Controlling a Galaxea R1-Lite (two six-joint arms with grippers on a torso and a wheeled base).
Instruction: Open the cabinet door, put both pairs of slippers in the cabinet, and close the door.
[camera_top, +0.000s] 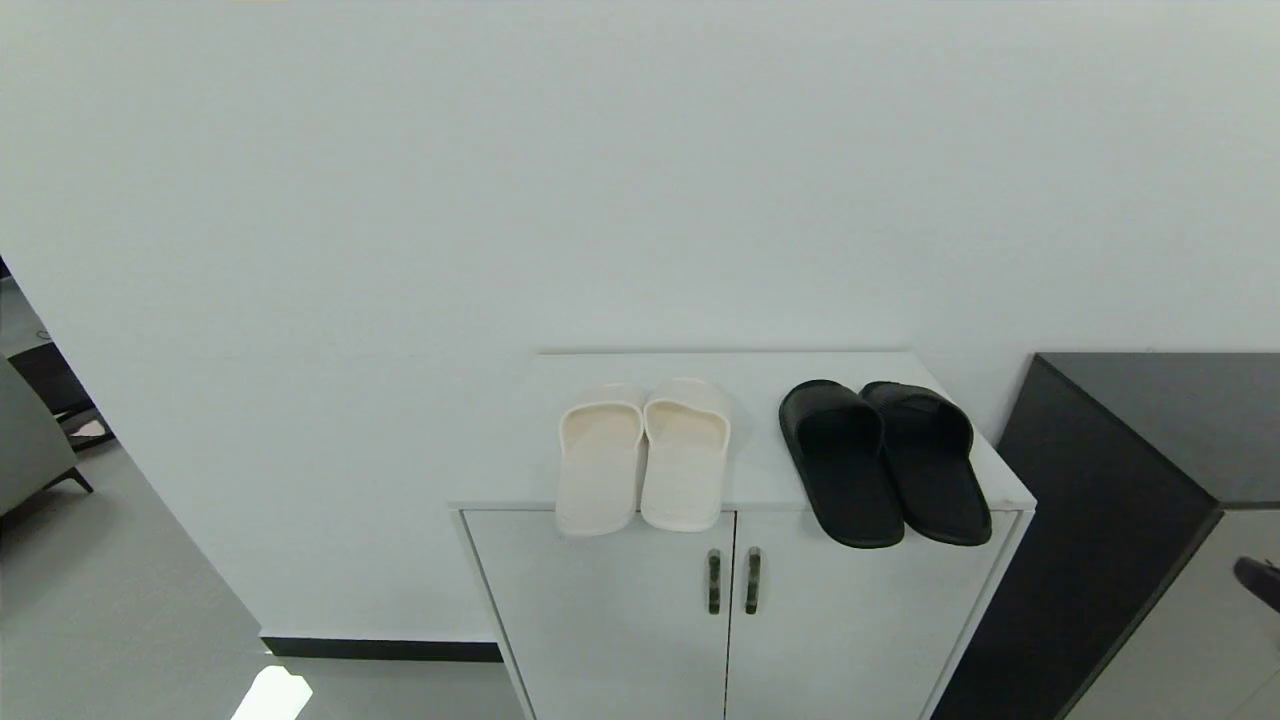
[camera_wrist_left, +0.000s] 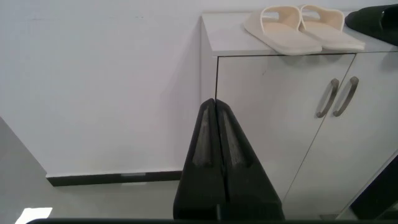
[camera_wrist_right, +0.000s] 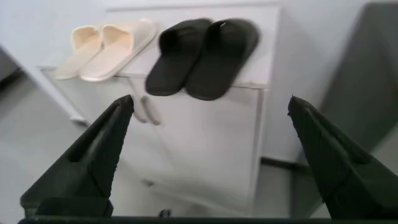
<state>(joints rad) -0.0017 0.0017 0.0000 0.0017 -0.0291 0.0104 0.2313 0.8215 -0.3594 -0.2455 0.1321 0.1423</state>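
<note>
A white cabinet (camera_top: 600, 620) stands against the wall with both doors closed and two dark handles (camera_top: 733, 581) at the centre seam. On its top lie a pair of cream slippers (camera_top: 643, 455) on the left and a pair of black slippers (camera_top: 885, 462) on the right, heels overhanging the front edge. My left gripper (camera_wrist_left: 215, 124) is shut with nothing in it, held low to the left of the cabinet (camera_wrist_left: 273, 124), cream slippers (camera_wrist_left: 303, 28) above. My right gripper (camera_wrist_right: 211, 118) is open wide, back from the cabinet front (camera_wrist_right: 205, 130), black slippers (camera_wrist_right: 200, 55) ahead.
A dark cabinet (camera_top: 1110, 520) stands right beside the white one on its right. Grey floor (camera_top: 110, 590) lies open to the left, with a chair leg (camera_top: 60, 480) at the far left edge. The white wall runs behind everything.
</note>
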